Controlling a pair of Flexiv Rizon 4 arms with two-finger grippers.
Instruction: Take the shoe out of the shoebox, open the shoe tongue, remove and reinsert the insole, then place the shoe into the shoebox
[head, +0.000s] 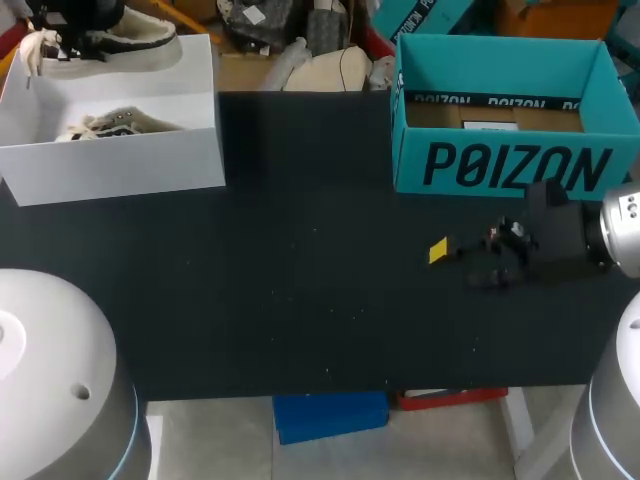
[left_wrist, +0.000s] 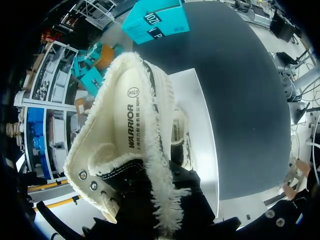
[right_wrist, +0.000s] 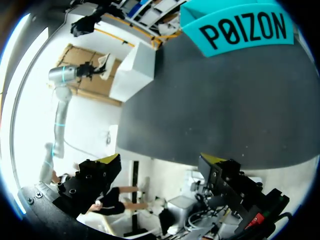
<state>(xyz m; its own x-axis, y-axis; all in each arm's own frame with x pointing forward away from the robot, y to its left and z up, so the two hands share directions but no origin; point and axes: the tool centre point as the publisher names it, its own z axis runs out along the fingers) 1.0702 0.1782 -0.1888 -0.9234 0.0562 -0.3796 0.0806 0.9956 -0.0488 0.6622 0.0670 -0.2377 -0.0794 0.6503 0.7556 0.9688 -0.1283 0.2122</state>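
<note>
In the head view the left gripper (head: 72, 22) is holding the cream, fleece-lined shoe with a pale rubber sole (head: 115, 45) over the far edge of the white cardboard shoebox (head: 120, 165). A second shoe of the same kind (head: 115, 123) is lying inside the shoebox. The teal cardboard box (head: 500, 165) is standing well to the right of the shoebox on the black table (head: 300, 290), and the right gripper (head: 462, 265) is raised well over the table, also far to the right of the shoebox. In the left wrist view the shoe is filling the space just ahead of the left gripper, above the shoebox, and its opening is facing the camera, so the pale printed insole (left_wrist: 131, 117) is showing inside. The yellow tips are not showing here, but the shoe is hanging free, so I am judging that the fingers are clamped on its black upper near the eyelets. In the right wrist view the right gripper's fingers are standing wide apart with nothing between them, and the shoe is showing small, close by the shoebox. The shoe is looking light and soft; the fleece may be giving and slipping under the fingers, so the firmer sole edge or heel is probably a safer hold. The thin insole is likely bending easily, and its heel end is the place to pinch.
</note>
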